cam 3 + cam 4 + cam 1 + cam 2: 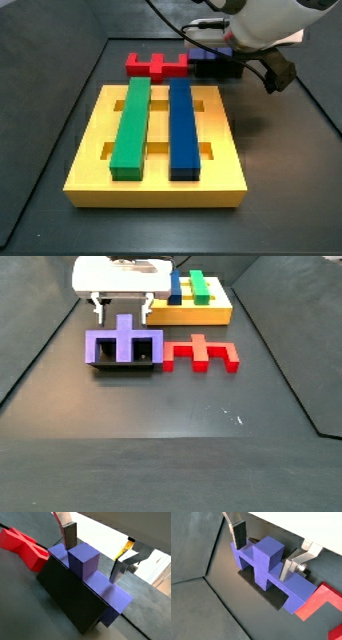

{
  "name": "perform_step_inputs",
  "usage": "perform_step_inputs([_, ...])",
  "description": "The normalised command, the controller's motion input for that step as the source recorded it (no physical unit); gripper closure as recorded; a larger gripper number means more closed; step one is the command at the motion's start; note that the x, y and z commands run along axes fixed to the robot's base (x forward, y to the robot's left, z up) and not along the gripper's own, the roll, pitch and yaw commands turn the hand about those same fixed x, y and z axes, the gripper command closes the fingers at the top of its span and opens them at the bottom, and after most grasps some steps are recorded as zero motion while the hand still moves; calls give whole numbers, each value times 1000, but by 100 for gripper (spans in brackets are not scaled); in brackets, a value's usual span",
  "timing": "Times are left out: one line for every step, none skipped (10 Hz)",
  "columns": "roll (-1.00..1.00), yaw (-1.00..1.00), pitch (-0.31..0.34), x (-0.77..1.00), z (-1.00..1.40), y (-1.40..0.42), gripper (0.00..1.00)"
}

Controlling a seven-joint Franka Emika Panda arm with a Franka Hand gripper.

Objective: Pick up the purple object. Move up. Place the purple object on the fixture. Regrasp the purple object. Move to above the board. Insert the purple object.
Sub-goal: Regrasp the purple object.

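**Purple object on fixture, regrasp pending**

Nearest you in a side view: red block [201,353], on the tabletop beside the fixture [120,364]. On the fixture: purple object [124,344], legs down. Above it: hand [120,301], fingers [69,536] spread wide either side of its raised stem, gripping nothing. Farthest: board [187,309]. You're likely at the regrasp; next, close squarely on the stem.

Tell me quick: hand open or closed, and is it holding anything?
Hand: open, fingers astride the purple object's raised middle, not clamped. The purple object rests on the fixture.
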Motion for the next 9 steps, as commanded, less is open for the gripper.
perform_step_inputs([129,0,-23,0,-103,-94,0])
perform_step_inputs([126,0,-9,0,-120,-80,0])
perform_step_inputs([49,0,-6,0,-89,-17,0])
perform_step_inputs([0,0,0,0,-17,0,0])
perform_step_inputs([0,0,0,0,-20,0,0])
perform_step_inputs([-29,0,-29,0,0,0,0])
perform_step_inputs([0,0,0,31,-77,0,0])
perform_step_inputs([37,-74,0,20,-254,0,0])
perform_step_inputs([-74,0,0,0,0,60,0])
